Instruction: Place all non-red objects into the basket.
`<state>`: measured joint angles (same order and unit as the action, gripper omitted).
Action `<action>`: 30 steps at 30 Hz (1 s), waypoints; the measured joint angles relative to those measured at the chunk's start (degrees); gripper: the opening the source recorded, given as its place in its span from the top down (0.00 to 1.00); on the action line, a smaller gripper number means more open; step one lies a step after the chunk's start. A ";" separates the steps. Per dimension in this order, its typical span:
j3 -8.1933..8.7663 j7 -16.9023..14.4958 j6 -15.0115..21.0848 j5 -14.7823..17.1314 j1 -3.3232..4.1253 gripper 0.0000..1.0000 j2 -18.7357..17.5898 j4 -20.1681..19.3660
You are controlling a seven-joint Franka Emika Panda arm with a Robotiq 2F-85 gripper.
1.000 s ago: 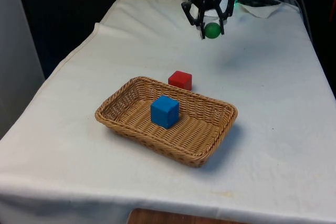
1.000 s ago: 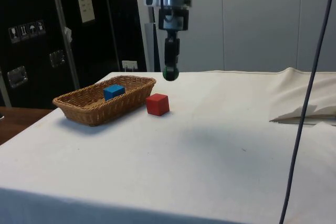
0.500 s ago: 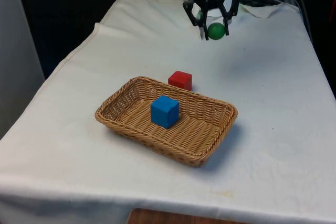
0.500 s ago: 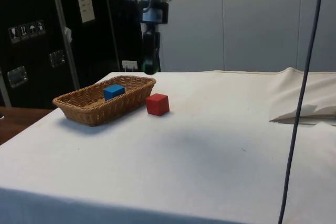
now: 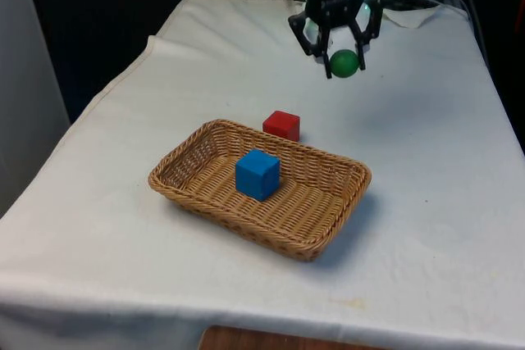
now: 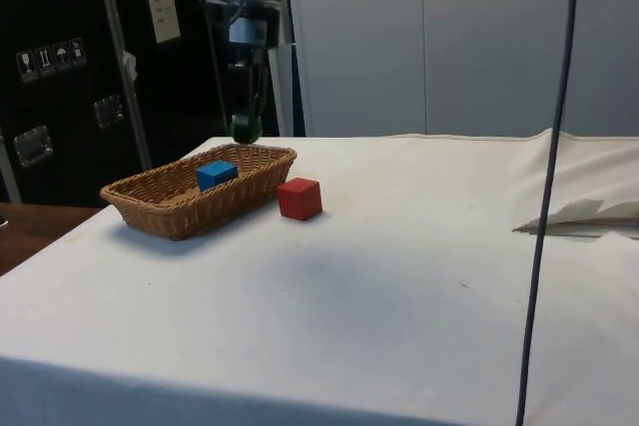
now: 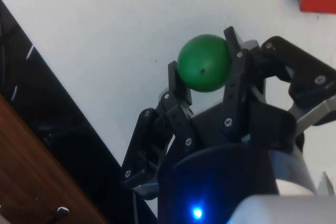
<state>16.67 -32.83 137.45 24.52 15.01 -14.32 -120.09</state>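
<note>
The gripper (image 5: 344, 61) hangs high above the table with its two fingers closed around a green ball (image 5: 344, 63), which also shows pinched between the fingertips in the wrist view (image 7: 205, 63). A blue cube (image 5: 257, 174) already sits in the wicker basket (image 5: 324, 235), and a red cube (image 5: 282, 125) stands on the cloth just beside the basket's far rim. I'd say this is the carry step for the last non-red piece. In the side view the ball (image 6: 246, 128) seems to hang near the basket's far end, though I can't tell whether it is over the rim. The next move calls for centring over the basket, lowering, then letting go. The white cloth (image 5: 426, 161) is rumpled at one end, with dark cabinets (image 6: 60, 67) at the side.
</note>
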 measured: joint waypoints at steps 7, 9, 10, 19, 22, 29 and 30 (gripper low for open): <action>-0.17 0.40 -0.52 0.06 0.00 1.00 -2.64 3.55; -0.23 0.69 -1.03 0.11 0.00 1.00 -4.35 5.90; -0.23 0.80 -1.20 0.11 0.00 1.00 -4.98 6.65; -0.17 1.15 -2.01 0.46 -0.17 1.00 -10.14 13.18; -0.17 1.15 -2.35 0.63 -0.29 1.00 -11.34 14.73; 0.11 1.15 -3.50 1.15 -0.69 1.00 -16.33 20.74; 0.23 1.15 -3.67 1.20 -0.74 1.00 -16.96 21.43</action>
<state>16.90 -31.68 133.79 25.73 14.27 -31.28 -98.66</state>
